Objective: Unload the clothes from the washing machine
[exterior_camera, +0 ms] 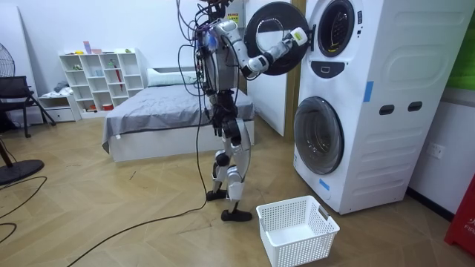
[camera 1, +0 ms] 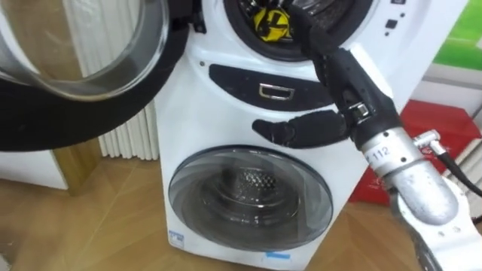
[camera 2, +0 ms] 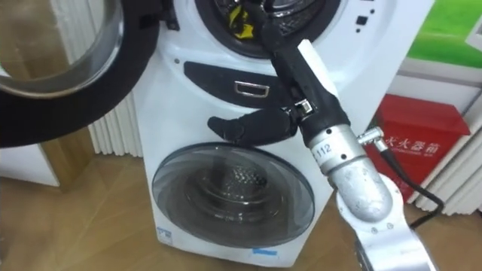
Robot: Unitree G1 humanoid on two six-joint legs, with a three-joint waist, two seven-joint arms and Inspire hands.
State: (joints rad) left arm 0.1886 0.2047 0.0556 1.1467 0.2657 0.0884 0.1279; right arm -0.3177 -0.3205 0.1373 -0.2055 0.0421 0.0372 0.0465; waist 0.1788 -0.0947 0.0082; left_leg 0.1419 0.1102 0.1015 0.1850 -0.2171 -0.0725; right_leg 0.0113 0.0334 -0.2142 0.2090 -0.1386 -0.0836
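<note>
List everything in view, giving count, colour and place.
washing machine: one, white, two stacked drums, in front of the robot
upper door: one, black-rimmed glass, swung open to the left
lower door: one, grey-rimmed glass, closed
cloth: one, yellow, inside the upper drum
basket: one, white, on the floor by the machine
box: one, red, right of the machine
radiator: one, white, left of the machine
bed: one, grey cover, behind the robot
shelf: one, white, by the far wall
chair: one, black, room view's far left
right hand: one, black, fingers straight, at the upper drum's mouth
</note>
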